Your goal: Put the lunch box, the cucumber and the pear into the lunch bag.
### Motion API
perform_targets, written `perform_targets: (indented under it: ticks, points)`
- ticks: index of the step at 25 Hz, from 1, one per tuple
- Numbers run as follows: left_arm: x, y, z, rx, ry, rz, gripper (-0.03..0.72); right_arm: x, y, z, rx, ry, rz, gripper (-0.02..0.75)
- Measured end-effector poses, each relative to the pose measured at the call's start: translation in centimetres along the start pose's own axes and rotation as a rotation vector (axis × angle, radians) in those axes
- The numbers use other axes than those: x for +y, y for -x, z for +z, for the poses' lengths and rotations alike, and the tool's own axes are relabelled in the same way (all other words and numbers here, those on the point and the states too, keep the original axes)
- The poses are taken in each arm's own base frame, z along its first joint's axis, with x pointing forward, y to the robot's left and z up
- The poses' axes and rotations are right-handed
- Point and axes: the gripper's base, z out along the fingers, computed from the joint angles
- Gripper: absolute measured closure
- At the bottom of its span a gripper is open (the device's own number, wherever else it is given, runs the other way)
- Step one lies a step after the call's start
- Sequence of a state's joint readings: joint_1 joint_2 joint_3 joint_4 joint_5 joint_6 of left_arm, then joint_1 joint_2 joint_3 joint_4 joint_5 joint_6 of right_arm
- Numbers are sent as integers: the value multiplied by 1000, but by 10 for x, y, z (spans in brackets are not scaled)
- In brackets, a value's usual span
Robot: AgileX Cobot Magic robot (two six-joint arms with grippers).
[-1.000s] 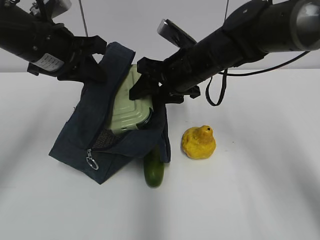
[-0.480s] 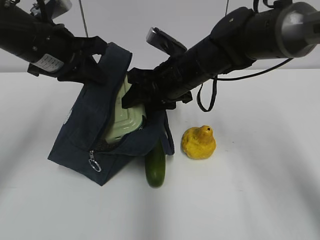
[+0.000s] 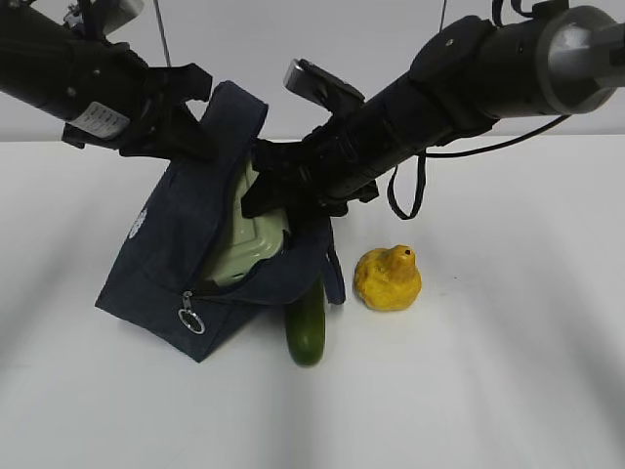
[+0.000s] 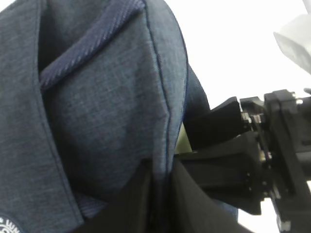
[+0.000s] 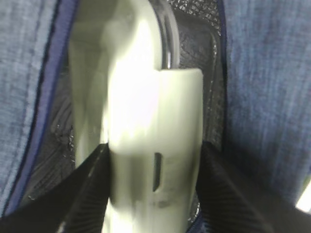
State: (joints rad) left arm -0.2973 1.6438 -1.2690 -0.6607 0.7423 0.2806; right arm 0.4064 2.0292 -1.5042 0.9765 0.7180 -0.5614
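Observation:
The navy lunch bag (image 3: 181, 244) stands tilted on the white table with its mouth held up. My left gripper (image 3: 191, 135) is shut on the bag's upper rim, and in the left wrist view my left gripper (image 4: 162, 170) pinches a fold of the blue fabric (image 4: 97, 107). My right gripper (image 3: 280, 191) is shut on the pale green lunch box (image 3: 251, 246), which sits partly inside the bag's opening. The right wrist view has the lunch box (image 5: 146, 97) between my fingers (image 5: 82, 189), over the dark lining (image 5: 194, 29). The cucumber (image 3: 306, 327) lies against the bag's right side. The yellow pear (image 3: 388, 278) sits right of it.
The bag's silver ring pull (image 3: 192, 319) hangs at its front lower corner. A dark strap loop (image 3: 402, 191) dangles from the right arm. White table surface spreads around the bag and the fruit.
My right gripper has pushed the lunch box down and leftward, deeper into the bag. The bag shifted a little and more of the cucumber shows. My left gripper keeps its hold.

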Motion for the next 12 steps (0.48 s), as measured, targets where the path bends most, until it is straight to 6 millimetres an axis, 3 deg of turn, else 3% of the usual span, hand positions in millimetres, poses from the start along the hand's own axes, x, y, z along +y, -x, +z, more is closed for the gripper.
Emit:
perform_targets:
  ticks: [12]
  points:
    - [-1, 0, 0, 2, -7, -3, 676, -1, -1, 0, 22, -34, -40, 304]
